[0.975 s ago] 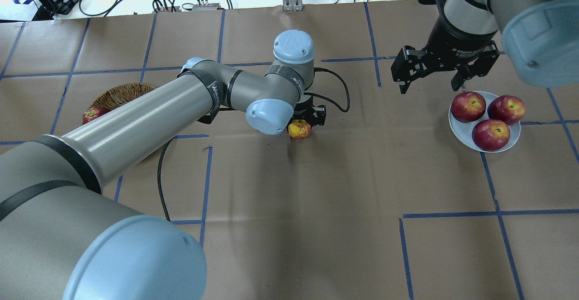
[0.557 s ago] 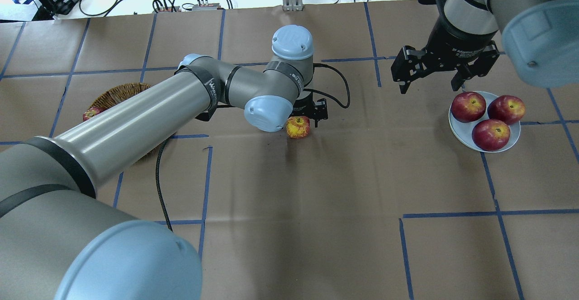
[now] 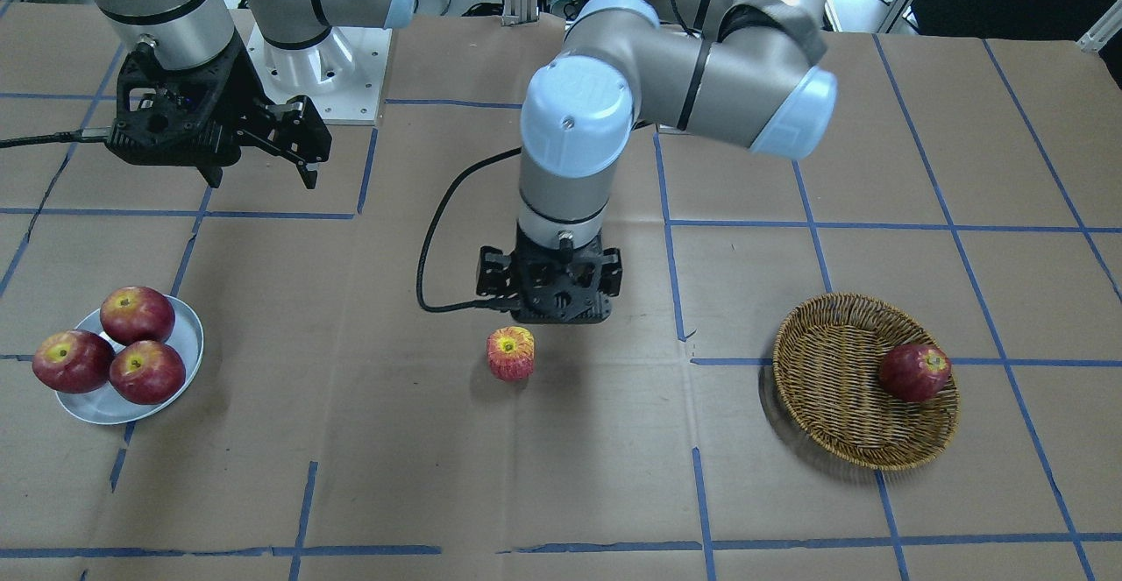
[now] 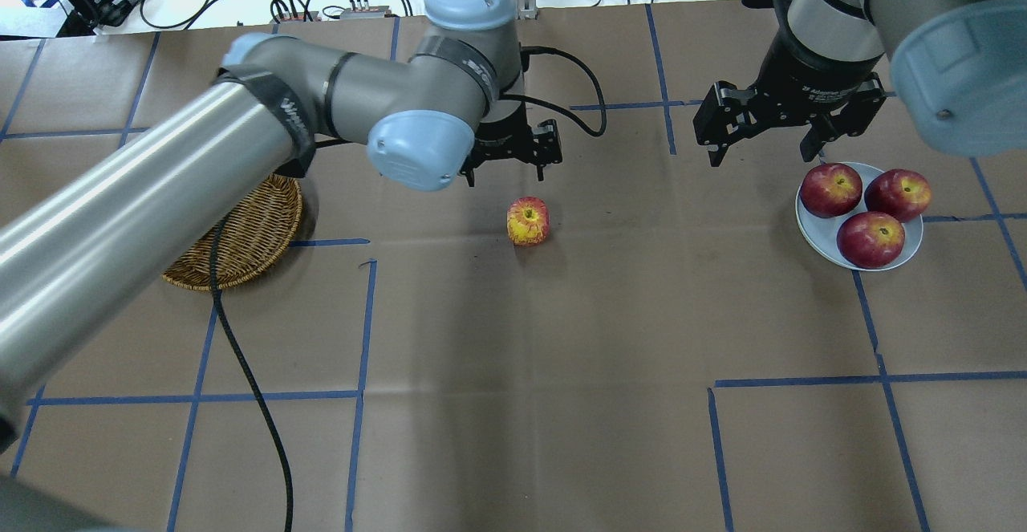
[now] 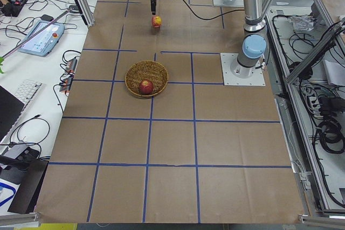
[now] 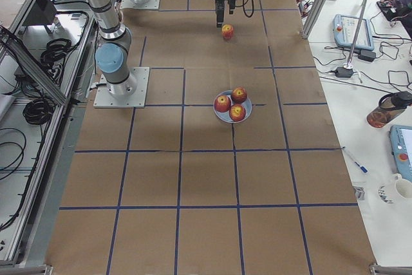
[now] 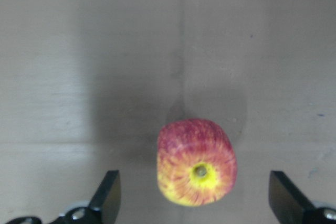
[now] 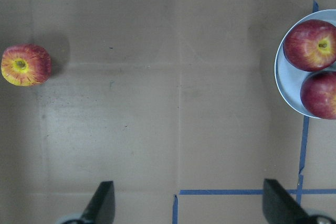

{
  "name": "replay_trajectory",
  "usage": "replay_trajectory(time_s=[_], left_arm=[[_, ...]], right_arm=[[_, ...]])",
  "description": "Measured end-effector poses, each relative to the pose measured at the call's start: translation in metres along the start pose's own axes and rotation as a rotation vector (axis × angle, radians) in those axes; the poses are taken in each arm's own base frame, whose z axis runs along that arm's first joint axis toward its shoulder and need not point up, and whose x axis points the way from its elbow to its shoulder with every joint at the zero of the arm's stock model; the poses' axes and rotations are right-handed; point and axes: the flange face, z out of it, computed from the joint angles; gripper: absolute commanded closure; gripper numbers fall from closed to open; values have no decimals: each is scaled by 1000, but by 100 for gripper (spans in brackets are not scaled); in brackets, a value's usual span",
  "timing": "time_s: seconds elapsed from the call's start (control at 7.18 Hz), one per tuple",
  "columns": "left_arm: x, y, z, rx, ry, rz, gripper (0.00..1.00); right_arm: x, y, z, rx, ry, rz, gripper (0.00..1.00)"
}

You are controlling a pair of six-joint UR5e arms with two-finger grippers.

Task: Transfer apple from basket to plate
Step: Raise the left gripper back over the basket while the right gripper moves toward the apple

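The pinkish-red apple (image 4: 528,221) with a yellow stem patch lies on the brown table paper mid-table, outside the basket, and also shows in the front view (image 3: 510,353). My left gripper (image 4: 507,169) hangs open and empty just above it. In the left wrist view the apple (image 7: 197,162) sits between the two spread fingertips (image 7: 107,198). The wicker basket (image 4: 249,243) stands to the left, partly under my left arm. The pale blue plate (image 4: 810,227) at the right holds three dark red apples. My right gripper (image 4: 760,151) is open and empty above the table, left of the plate.
One dark red apple (image 3: 914,371) lies in the basket (image 3: 824,371); my left arm hides it in the overhead view. A black cable (image 4: 249,379) trails from the left wrist across the table. Blue tape lines grid the paper.
My left gripper has let go of the apple and risen away from it toward the far side. The apple stays on the table. The right arm has not moved.
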Motion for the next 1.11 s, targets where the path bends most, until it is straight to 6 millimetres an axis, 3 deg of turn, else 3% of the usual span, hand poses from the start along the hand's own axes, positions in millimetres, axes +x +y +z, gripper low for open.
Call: replay_trajectory(time_s=[0.28,0.42,0.56,0.84,1.11], left_arm=[[-78,21,-75,-9,-8,69,1],[-115,33,-101,-15,-11,108,1],[-135,48,-120,-6,-8,140,1],[-150,70,-123,-4,-3,155,1],[-154,75,-122,-3,-5,155,1]], right_arm=[[0,0,-3,6,0,2,0],[-2,-1,-5,11,0,5,0],[-7,-4,-7,25,0,11,0],[-44,-19,-11,59,-5,14,0],[-118,-40,-1,54,-6,21,0]])
